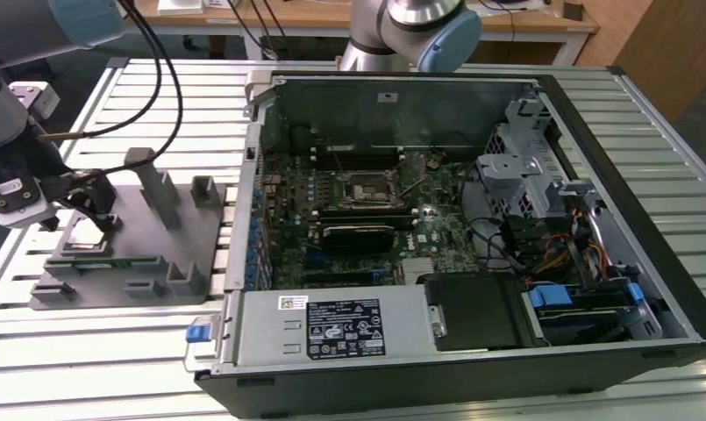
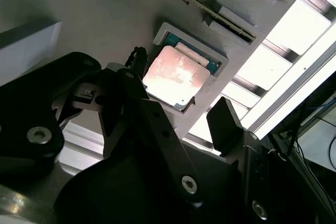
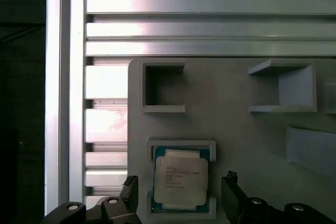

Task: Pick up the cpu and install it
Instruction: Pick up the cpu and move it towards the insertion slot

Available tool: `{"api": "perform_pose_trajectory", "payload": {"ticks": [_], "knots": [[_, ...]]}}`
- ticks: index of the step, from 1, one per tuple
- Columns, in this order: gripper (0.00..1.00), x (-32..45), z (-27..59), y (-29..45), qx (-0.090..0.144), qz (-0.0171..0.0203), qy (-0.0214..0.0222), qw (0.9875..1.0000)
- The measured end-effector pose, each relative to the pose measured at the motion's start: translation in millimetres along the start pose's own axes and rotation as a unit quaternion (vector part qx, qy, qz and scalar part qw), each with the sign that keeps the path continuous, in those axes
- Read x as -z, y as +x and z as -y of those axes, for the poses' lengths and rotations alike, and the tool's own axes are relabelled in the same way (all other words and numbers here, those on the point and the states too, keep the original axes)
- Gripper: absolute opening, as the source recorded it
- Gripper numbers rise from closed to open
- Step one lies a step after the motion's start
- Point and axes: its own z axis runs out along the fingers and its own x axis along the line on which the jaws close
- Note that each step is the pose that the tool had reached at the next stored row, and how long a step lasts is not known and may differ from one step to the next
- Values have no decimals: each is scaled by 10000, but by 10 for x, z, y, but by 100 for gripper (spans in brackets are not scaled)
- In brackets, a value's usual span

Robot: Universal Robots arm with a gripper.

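The cpu (image 3: 180,177) is a pale silver square chip lying flat in a shallow pocket of the grey plastic fixture (image 3: 236,129). In the second wrist view the cpu (image 2: 176,76) shows between my black fingers (image 2: 134,72). My gripper (image 3: 181,195) hangs just above it and is open, with one finger on each side of the chip and a gap on both sides. In the exterior view the gripper (image 1: 86,213) is over the fixture (image 1: 136,263) at that view's left. The empty socket (image 1: 365,186) sits in the middle of the motherboard.
An open computer case (image 1: 633,202) lies on the slatted metal table (image 1: 107,360) at the exterior view's right of the fixture. Upright posts (image 1: 153,189) rise from the fixture beside the gripper. Black memory slots sit below the socket, and cables (image 1: 153,79) hang over the table.
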Motion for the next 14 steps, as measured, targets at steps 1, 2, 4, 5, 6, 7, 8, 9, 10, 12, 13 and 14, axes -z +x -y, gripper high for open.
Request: {"api": "perform_pose_trajectory", "payload": {"ticks": [1,2,4,5,6,7,8,9,10,12,13,14], "knots": [[73,-9,0,0,0,0,0,10000],[73,-19,0,-1,0,0,0,10000],[73,-35,-2,-5,0,0,0,10000],[73,-42,-4,-8,-1,-1,0,10000],[73,-48,-6,-12,-1,-1,1,10000],[73,-57,-7,-15,-1,0,0,10000],[73,-66,-9,-17,0,0,0,10000],[73,-75,-10,-18,0,1,0,10000],[73,-85,-12,-18,0,0,0,10000],[73,-103,-15,-17,0,0,0,10000],[73,-112,-15,-18,0,0,1,10000],[73,-119,-16,-17,0,0,1,10000]]}}
